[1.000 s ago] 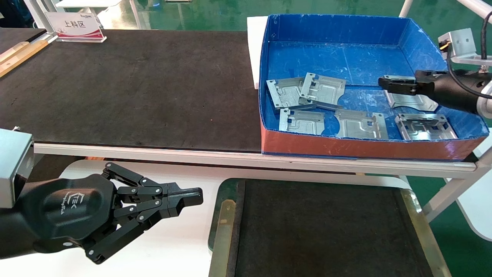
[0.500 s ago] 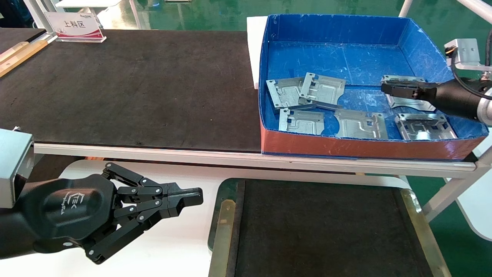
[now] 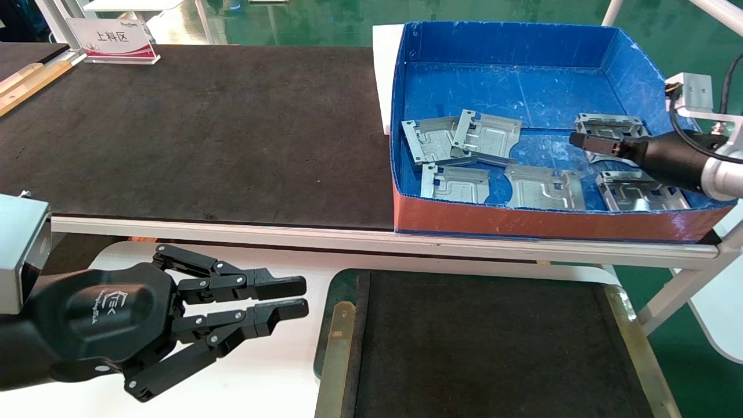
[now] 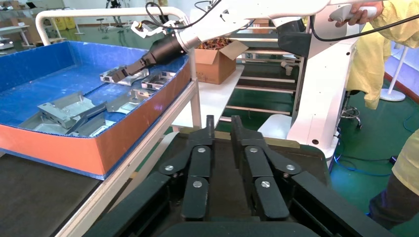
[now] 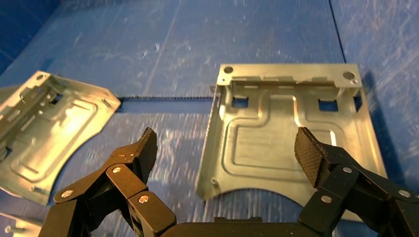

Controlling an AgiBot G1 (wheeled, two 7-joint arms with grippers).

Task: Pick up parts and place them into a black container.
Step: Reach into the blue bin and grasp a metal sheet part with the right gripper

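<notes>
Six parts (image 3: 455,183) lie in the blue box (image 3: 511,43), and we count none yet in the black container (image 3: 342,337), well apart from our right gripper (image 5: 225,148) in the blue box. That gripper hovers low with its jaws spread wide and empty, one part (image 5: 289,136) lying flat just ahead between its pads (image 5: 309,150). We judge this the reach before the first grasp; next we need to descend and close across the plate's edges. Our left gripper (image 3: 284,299) idles beside the container, slightly parted, holding nothing
</notes>
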